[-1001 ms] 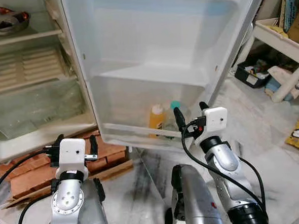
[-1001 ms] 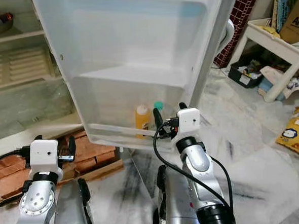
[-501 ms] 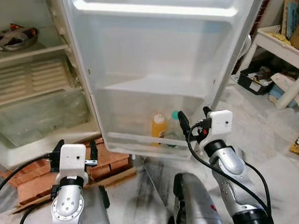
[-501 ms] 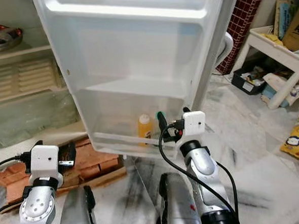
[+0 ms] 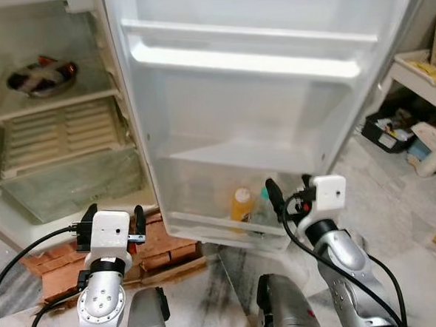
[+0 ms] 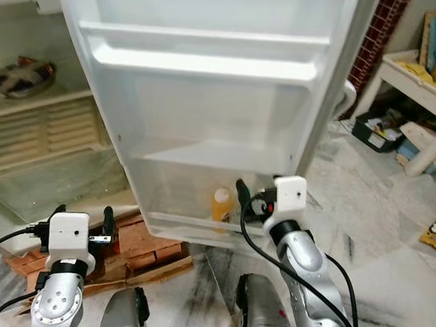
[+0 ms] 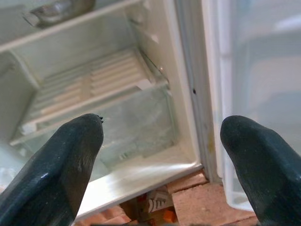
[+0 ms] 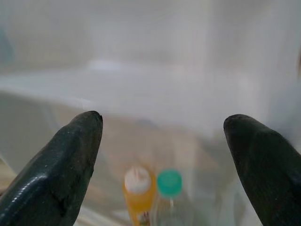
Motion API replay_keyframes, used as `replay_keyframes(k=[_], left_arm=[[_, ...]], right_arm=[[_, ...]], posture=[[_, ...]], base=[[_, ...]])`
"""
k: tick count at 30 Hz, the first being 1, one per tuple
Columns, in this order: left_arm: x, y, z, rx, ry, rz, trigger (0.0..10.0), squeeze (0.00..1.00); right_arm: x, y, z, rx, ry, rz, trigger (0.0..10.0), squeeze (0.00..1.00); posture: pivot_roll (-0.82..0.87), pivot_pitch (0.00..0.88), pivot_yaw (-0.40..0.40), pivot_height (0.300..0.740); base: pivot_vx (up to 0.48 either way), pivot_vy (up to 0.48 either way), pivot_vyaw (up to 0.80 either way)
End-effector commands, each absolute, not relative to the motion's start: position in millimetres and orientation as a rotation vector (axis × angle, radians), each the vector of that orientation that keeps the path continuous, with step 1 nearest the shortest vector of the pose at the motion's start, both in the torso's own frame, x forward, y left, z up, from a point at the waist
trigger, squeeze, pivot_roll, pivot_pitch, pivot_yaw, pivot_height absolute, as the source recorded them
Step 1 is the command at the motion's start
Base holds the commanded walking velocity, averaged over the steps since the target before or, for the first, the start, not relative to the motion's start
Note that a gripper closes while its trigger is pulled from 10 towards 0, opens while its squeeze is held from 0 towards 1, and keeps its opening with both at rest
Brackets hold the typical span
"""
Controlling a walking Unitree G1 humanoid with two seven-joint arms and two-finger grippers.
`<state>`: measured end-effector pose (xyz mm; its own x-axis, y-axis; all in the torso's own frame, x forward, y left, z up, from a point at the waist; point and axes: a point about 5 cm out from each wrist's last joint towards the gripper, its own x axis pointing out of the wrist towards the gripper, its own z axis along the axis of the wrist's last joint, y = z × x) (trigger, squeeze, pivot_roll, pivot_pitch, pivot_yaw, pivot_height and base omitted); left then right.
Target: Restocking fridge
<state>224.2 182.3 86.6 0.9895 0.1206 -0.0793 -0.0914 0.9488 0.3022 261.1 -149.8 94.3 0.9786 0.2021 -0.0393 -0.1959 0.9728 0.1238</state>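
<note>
Both hands spread, empty: right hand (image 8: 162,141) facing orange bottle (image 8: 137,195), green-capped bottle (image 8: 169,188); left hand (image 7: 160,155). Labels unreadable.

We see even, soft daylight, brightest on the white fridge door (image 5: 259,116), whose upper shelf edge glares pale. The fridge interior (image 5: 53,136) sits dimmer and greyish. The right wrist view is hazy, the orange bottle (image 8: 138,195) blurred; both wrist views' near fingers (image 7: 56,165) are soft-edged.
</note>
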Motion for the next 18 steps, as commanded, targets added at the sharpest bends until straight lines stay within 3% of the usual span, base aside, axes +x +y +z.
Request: replay_keyframes(k=[1, 9, 18], left_arm=[[224.6, 181.5, 88.9, 0.306, 0.090, 0.104, 10.0, 0.00], [228.1, 177.3, 89.6, 0.304, 0.083, 0.092, 10.0, 0.00], [226.6, 177.6, 89.3, 0.298, 0.082, 0.096, 10.0, 0.00]], right_arm=[[266.6, -150.9, 120.1, 0.110, -0.046, 0.201, 10.0, 0.00], [268.9, -147.8, 133.7, 0.125, -0.077, 0.211, 10.0, 0.00], [265.5, -151.2, 109.4, 0.145, 0.035, 0.190, 10.0, 0.00]], posture=[[0.13, 0.000, -0.055, 0.691], [0.13, 0.000, -0.054, 0.740], [0.14, 0.000, -0.058, 0.740]], base=[[0.000, 0.000, 0.00], [0.000, 0.000, 0.00], [0.000, 0.000, 0.00]])
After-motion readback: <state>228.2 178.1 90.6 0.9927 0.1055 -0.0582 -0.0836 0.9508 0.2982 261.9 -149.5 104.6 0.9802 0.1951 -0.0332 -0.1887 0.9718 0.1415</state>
